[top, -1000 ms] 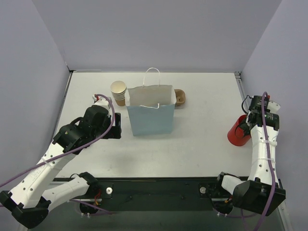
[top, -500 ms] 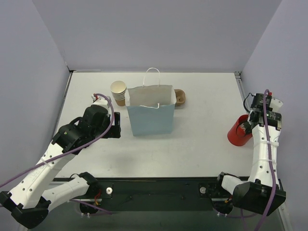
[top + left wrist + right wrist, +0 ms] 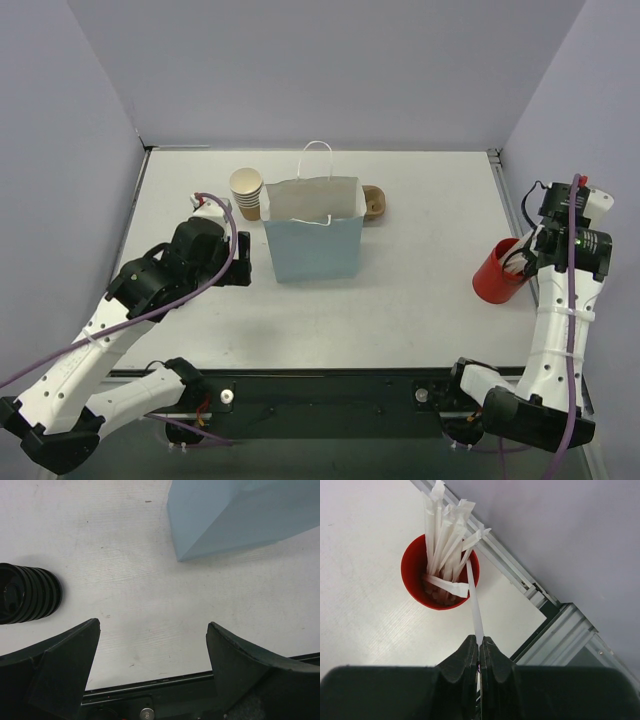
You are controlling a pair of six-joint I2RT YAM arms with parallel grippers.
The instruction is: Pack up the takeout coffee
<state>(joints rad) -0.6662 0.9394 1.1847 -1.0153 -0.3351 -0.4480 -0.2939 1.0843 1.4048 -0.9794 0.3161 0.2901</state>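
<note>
Right gripper [image 3: 479, 643] pinches 1 white straw [image 3: 474, 602], long axis running down into red cup [image 3: 412, 574]; blue bag [image 3: 312, 245] lies well to its left; left gripper [image 3: 152, 650] spread, nearer

Pale blue paper bag [image 3: 312, 235] near the middle of the white table [image 3: 420, 300]: stands upright, mouth open, white handle [image 3: 318, 150] looping above the far edge. Just beside its far-left corner, a stack of lidless tan cups [image 3: 246, 192] with cream insides, upright. Well apart, at the right edge next to the metal rail [image 3: 520, 575], a red cup [image 3: 495, 275] crammed with white wrapped straws [image 3: 445, 535] – 1 straw [image 3: 474, 600] slants out past the rim, clear of the bundle. Behind and at both sides – plain lilac-grey walls [image 3: 320, 60].
</note>
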